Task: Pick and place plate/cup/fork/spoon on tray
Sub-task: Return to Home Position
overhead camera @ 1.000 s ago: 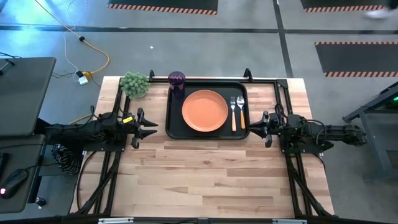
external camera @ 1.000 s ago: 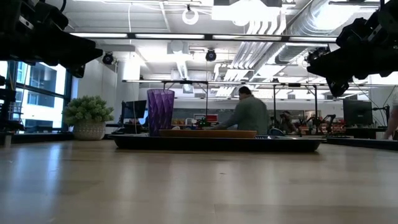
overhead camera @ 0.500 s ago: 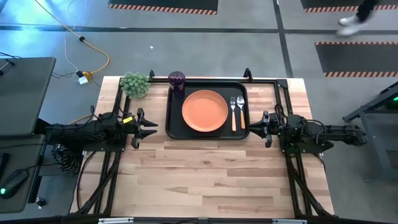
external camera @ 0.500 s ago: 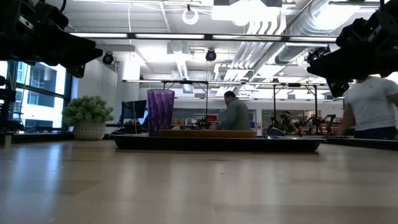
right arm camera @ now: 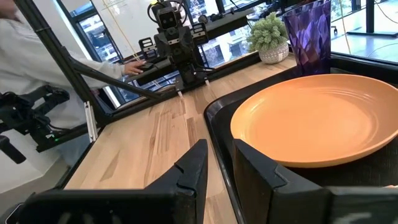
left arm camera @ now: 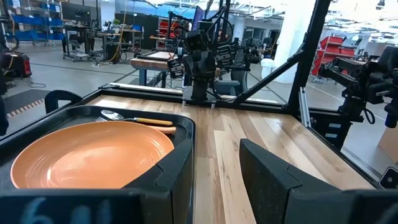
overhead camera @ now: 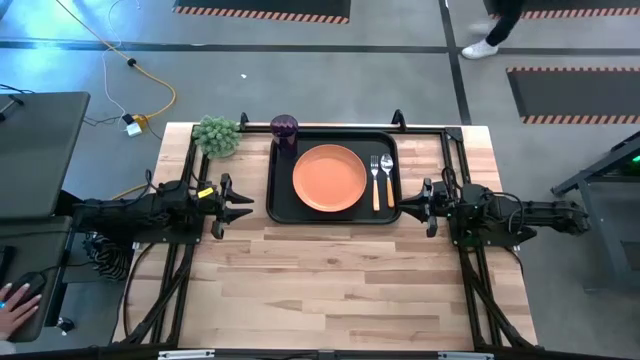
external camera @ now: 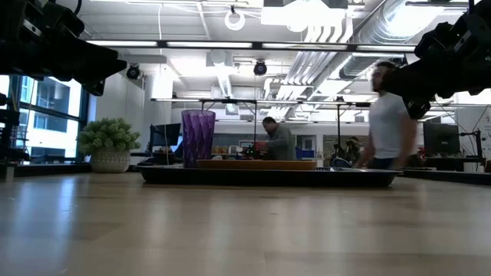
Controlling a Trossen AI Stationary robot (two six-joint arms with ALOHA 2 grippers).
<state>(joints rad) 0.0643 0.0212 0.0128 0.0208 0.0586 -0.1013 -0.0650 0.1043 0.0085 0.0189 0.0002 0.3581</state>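
Observation:
The black tray (overhead camera: 278,200) lies at the table's far middle. The orange plate (overhead camera: 329,178) rests flat in it. The fork (overhead camera: 375,181) and the spoon (overhead camera: 387,179) lie side by side on the tray, right of the plate. The purple cup (overhead camera: 284,127) stands upright at the tray's far left corner. My left gripper (overhead camera: 247,207) hovers open just left of the tray's near left corner and also shows in its wrist view (left arm camera: 216,142). My right gripper (overhead camera: 403,208) hovers open at the near right corner, with a narrow gap in its wrist view (right arm camera: 219,150).
A green plant ball (overhead camera: 218,135) in a pot stands at the far left, beside the cup. A black frame (overhead camera: 440,128) runs along the table's far edge and sides. Bare wood (overhead camera: 330,280) fills the near half. A person (external camera: 389,115) walks in the room behind.
Both grippers and the tableware have kept still. A person has walked across the room behind the table.

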